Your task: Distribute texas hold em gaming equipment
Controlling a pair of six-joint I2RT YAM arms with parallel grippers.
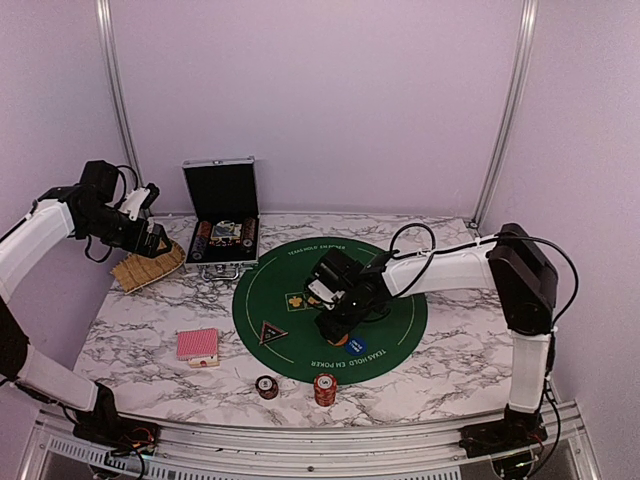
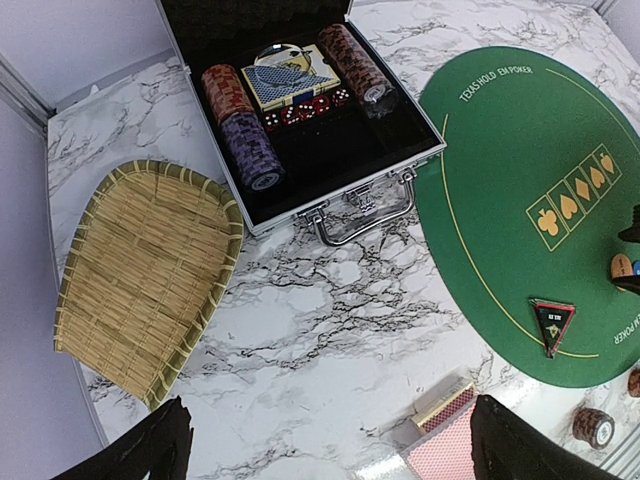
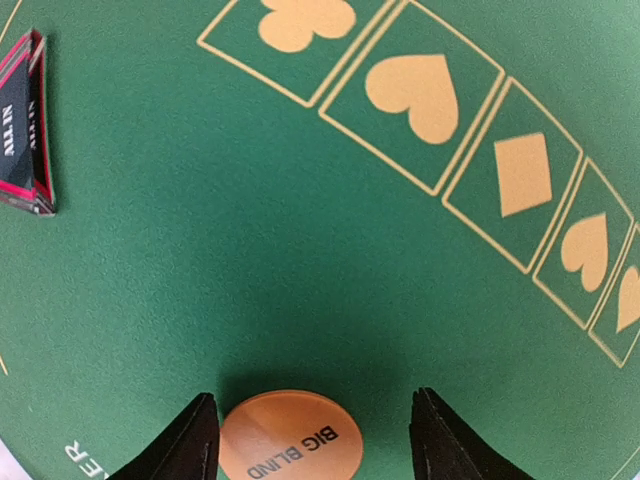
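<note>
Straddling the orange BIG BLIND button (image 3: 290,445) at bottom centre of the right wrist view, with right gripper (image 3: 312,405) jaws apart, on the green felt mat (image 3: 250,250). Spread wide and empty, left gripper (image 2: 330,405), above the marble table (image 2: 330,300).

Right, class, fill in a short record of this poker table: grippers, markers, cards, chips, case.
right gripper: open, straddling the orange button on the green mat
left gripper: open, empty, above the table
black triangular button: on the mat
card deck: on the table, off the mat
chip stacks: two, near front edge
case: open, at the back
</note>
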